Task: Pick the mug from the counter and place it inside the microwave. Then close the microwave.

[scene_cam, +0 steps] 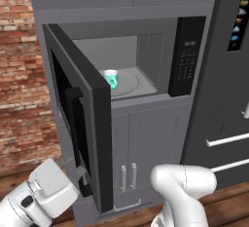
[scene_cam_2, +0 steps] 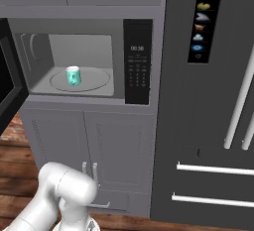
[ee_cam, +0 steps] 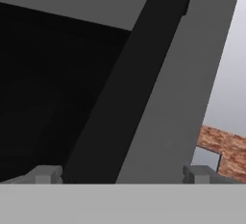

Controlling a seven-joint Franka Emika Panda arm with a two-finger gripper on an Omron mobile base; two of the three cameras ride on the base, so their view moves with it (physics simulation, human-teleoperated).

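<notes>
1. Wide open and holding nothing, the claw [ee_cam: 122,174] sits just before the outer face of the microwave door [scene_cam: 92,123]; its two grey fingertips [ee_cam: 47,174] straddle the foot of the black vertical handle [ee_cam: 129,88].
2. Seen from the left base view, the white hand [scene_cam: 48,187] is low, beside the door's bottom outer corner.
3. That door stands swung far out to the left, edge-on.
4. Behind it the microwave [scene_cam_2: 84,61] cavity is exposed, with the black keypad panel [scene_cam_2: 137,61] at its right edge.
5. Farther in, the mug [scene_cam_2: 73,76] stands upright on the round turntable [scene_cam_2: 96,82], left of its centre.
</notes>
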